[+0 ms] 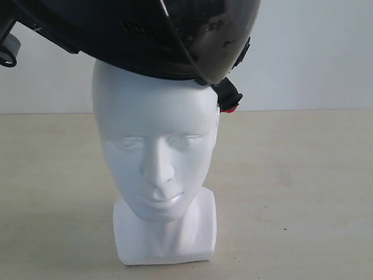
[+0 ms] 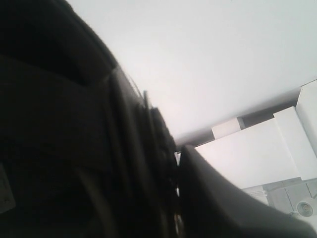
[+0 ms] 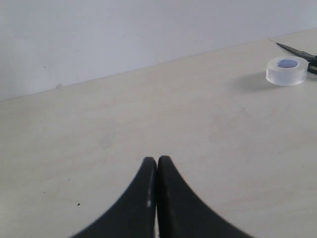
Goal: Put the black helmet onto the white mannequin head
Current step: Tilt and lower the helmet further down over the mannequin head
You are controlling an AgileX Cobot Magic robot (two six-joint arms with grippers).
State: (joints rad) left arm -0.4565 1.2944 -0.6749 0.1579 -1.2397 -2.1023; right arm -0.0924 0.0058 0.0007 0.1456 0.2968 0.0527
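A pale beige tabletop (image 1: 303,192) fills the lower scene, with a plain light wall behind it.

The black helmet (image 1: 145,35) sits tilted just above the white mannequin head (image 1: 154,146). Its rim touches, or all but touches, the crown, and its smoky visor hangs toward the side of the head where the right arm works. The helmet's top is cut off by the edge of the exterior view. The head stands upright on its squarish base, with face, brow and ears fully bare.

I judge the task partly done. The helmet is over the head but not yet pulled down, so it remains to level it, lower it and let go.

The left gripper (image 2: 182,163) seems to pinch the helmet's edge. Its camera shows one dark finger (image 2: 218,198) against the shell, and the other finger is hidden. The right gripper (image 3: 157,161) has its fingers pressed together, holding nothing, low over bare table. Its place relative to the head cannot be told.

A clear tape roll (image 3: 287,70) and dark scissors (image 3: 297,50) lie together on the table, seen only from the right wrist. A red buckle (image 1: 231,108) dangles on a black strap beside the head's temple.
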